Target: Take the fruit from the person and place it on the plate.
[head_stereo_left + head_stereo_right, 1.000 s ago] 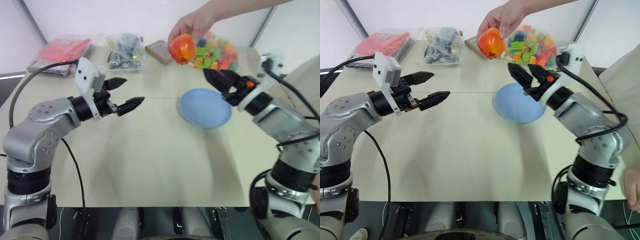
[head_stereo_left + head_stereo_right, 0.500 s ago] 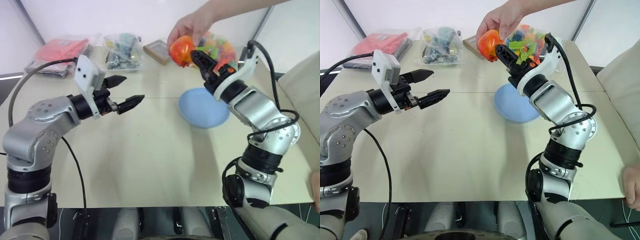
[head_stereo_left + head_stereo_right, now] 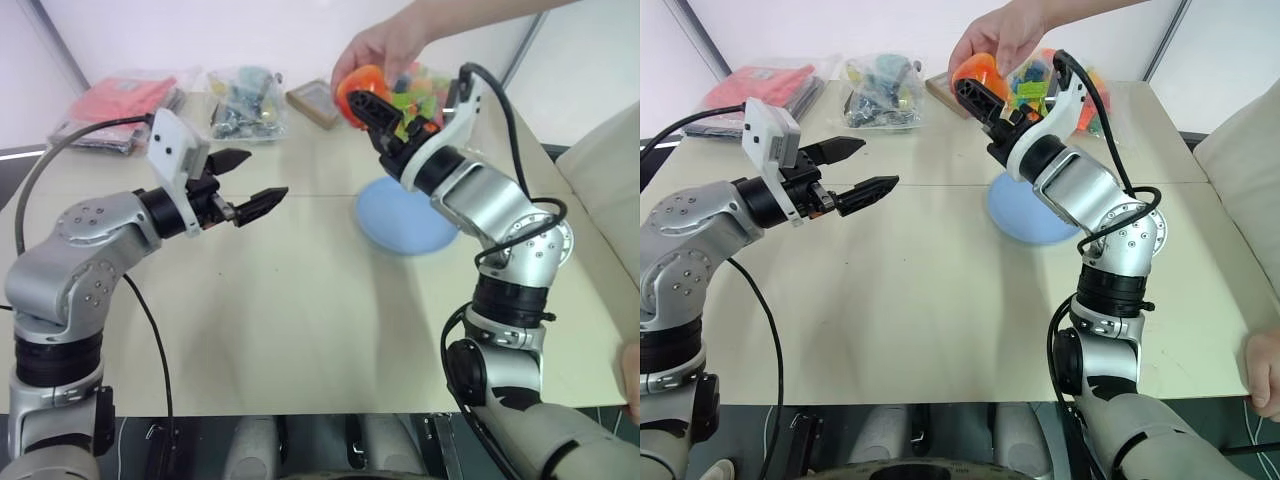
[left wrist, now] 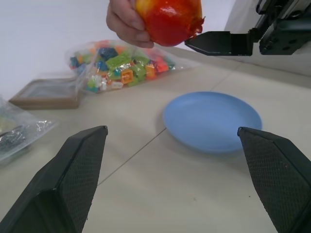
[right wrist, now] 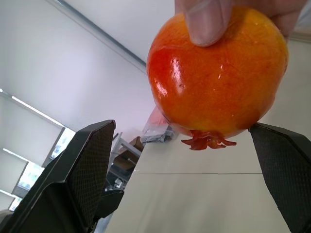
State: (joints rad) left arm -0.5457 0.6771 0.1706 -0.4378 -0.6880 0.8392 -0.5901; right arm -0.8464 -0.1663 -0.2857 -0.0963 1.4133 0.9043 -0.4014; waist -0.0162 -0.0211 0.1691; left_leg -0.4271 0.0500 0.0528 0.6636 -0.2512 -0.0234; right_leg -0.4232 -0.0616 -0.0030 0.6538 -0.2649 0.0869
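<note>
Fruit (image 5: 218, 77) – glossy red-orange, yellowish patches; plate (image 4: 214, 121) – plain light blue

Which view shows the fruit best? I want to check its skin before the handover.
The right wrist view: the fruit hangs close between the open right tool's fingers, glossy skin and dried crown plain. The left wrist view shows its lower part under the person's hand. In the head views the hand and tool partly cover it.

You see the person's hand (image 3: 1005, 38) cut off at the forearm by the top edge. Its fingers cover the top of the fruit (image 5: 217, 74); the right arm hides part of the plate (image 3: 405, 220).
</note>
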